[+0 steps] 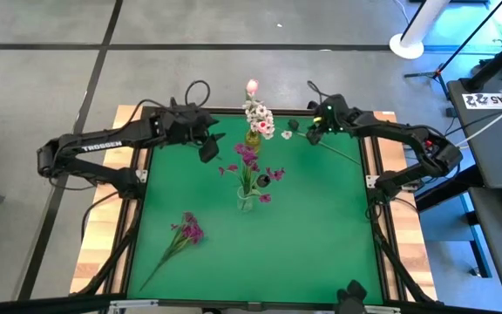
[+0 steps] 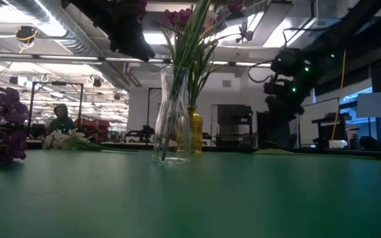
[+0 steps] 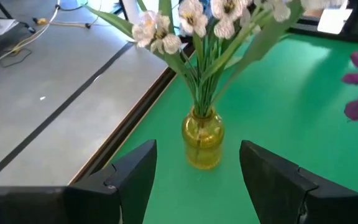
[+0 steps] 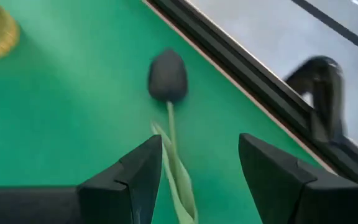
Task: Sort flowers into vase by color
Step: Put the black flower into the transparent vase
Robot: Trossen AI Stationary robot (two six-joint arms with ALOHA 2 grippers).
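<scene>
Dark bloom (image 4: 167,76) near yellow vase (image 3: 202,137): light, floppy, grab mid-stem; right gripper (image 4: 194,168) open over stem, left gripper (image 3: 194,174) open, empty.

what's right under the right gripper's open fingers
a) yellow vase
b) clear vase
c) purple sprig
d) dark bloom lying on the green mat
d: the right wrist view shows the dark bloom and its green stem lying on the mat ahead of the right gripper.

A big open lab or workshop floor is shown. Exposed ceiling ducts (image 2: 51,30), strip lights (image 2: 18,16) and equipment racks (image 2: 233,125) are seen behind the desk (image 2: 243,192).
</scene>
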